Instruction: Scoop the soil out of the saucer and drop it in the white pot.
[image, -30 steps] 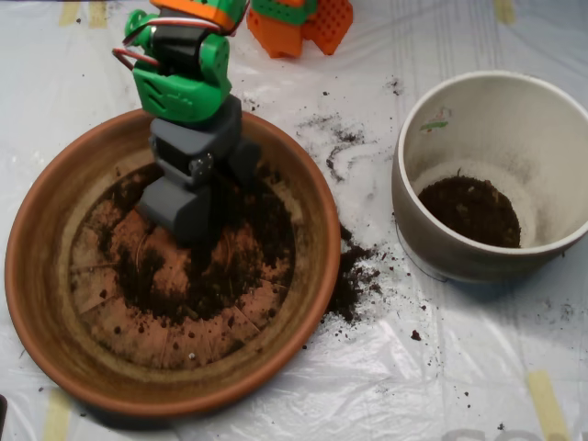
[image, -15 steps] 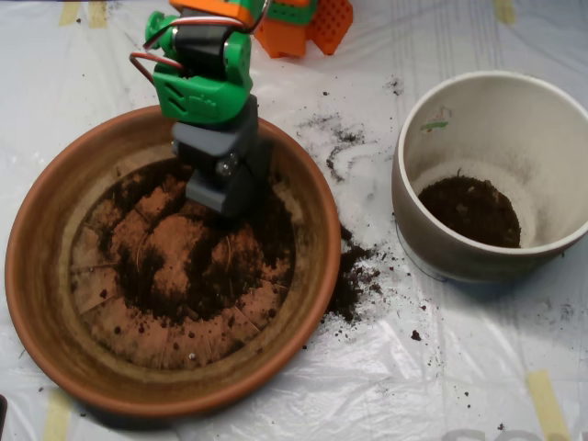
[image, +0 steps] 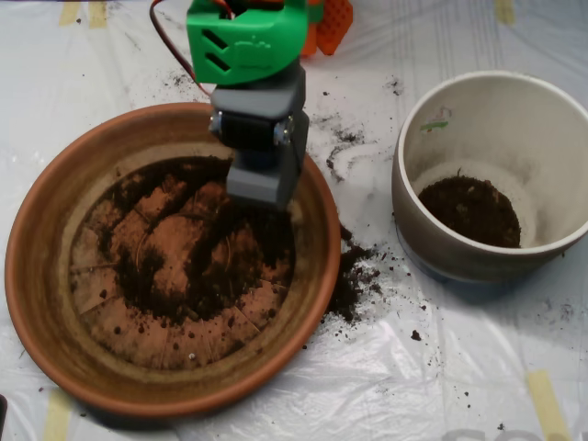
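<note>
The terracotta saucer (image: 37, 303) lies at the left, with dark soil (image: 262, 243) spread thinly over its grooved bottom, thickest on the right half. My grey scoop (image: 260, 188) hangs over the saucer's upper right part, raised off the bottom, its two halves closed together; what it holds is hidden inside. Above it sits the green arm housing (image: 243, 41). The white pot (image: 424, 234) stands at the right, apart from the scoop, with a round patch of soil (image: 470, 209) on its floor and a green mark (image: 434, 125) near its rim.
Spilled soil (image: 354, 276) lies on the white plastic sheet between saucer and pot, with more crumbs (image: 335, 138) scattered above it. Orange printed parts (image: 335, 23) stand at the top edge. Tape strips (image: 547, 400) hold the sheet down.
The scoop has risen out of the soil in the saucer's middle and moved up and to the right, leaving a bare orange patch where it dug.
</note>
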`<state>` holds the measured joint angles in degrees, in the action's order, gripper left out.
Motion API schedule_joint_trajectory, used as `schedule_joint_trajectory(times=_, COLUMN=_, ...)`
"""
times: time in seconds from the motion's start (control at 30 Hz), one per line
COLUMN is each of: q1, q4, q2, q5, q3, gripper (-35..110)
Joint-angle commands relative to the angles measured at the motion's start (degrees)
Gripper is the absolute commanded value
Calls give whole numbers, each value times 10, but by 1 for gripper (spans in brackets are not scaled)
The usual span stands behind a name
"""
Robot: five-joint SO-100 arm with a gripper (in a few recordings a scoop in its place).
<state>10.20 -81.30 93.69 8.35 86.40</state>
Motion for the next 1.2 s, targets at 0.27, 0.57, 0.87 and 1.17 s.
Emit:
schedule_joint_trajectory(times=0.27, q1=-81, q4=-90, q2=-4, q5=-33, q3=-217, gripper=-1)
schedule_joint_trajectory(times=0.57, q1=-238, q4=-123, q2=-2, q5=-62, q3=-286, gripper=-1)
schedule_joint_trajectory(times=0.87, q1=-346, q4=-174, q2=-105, q5=-84, q3=-422, gripper=0)
schedule_joint_trajectory(times=1.17, q1=-359, q4=-150, q2=-58, q5=-94, q3=-342, gripper=35)
